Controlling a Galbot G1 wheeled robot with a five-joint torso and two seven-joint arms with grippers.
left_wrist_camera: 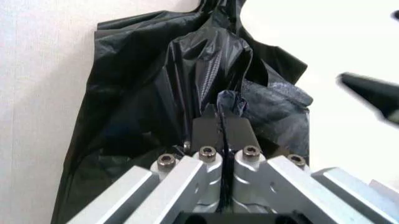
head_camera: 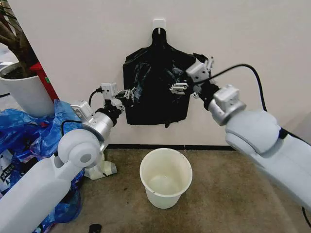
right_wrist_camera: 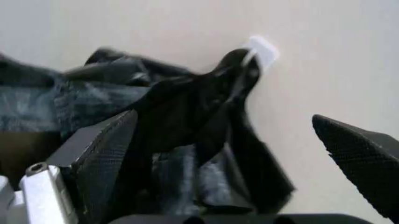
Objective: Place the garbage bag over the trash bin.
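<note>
L gripper (head_camera: 127, 93) is pinching a fold of the garbage bag (head_camera: 154, 80) at the bundle's left edge, jaws clamped tight on the film. The bag is hanging w/ the black bundle on a wall hook (head_camera: 159, 23), above the trash bin (head_camera: 165, 177) on the floor. R gripper (head_camera: 179, 88) is hovering wide open at the bundle's upper right. Judgement: L should be peeling just one layer, pulling away from the wall w/o tearing.

Blue bags (head_camera: 29, 128) — white plant pot (head_camera: 26, 92)
</note>
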